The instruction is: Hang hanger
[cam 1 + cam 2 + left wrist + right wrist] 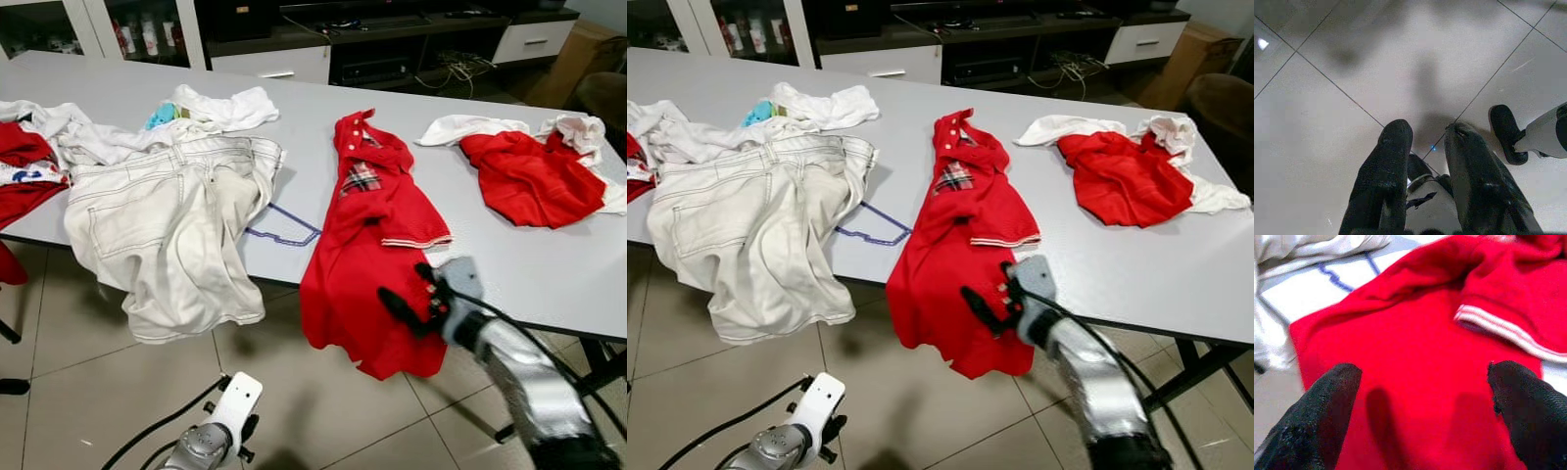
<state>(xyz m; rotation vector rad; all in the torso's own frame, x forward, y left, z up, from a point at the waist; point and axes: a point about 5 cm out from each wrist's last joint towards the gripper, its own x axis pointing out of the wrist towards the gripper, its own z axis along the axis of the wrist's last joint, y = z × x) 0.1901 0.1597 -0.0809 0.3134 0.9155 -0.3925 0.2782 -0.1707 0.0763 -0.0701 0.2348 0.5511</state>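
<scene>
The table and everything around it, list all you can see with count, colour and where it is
Table: one, grey, across the view.
Hanger: one, blue, flat on the table, partly under the trousers.
Trousers: one pair, off-white, draped over the near edge.
Polo shirt: one, red, white-striped sleeve, hanging over the near edge.
Red and white clothes: one heap, table's right end.
White clothes: a pile behind the trousers; more red and white at the left edge.
Cabinet: dark, behind the table.
Right hand: open, in front of the polo shirt.
Left hand: low, pointing at the floor tiles.

Right end effector spread wide, red shirt beyond
</scene>
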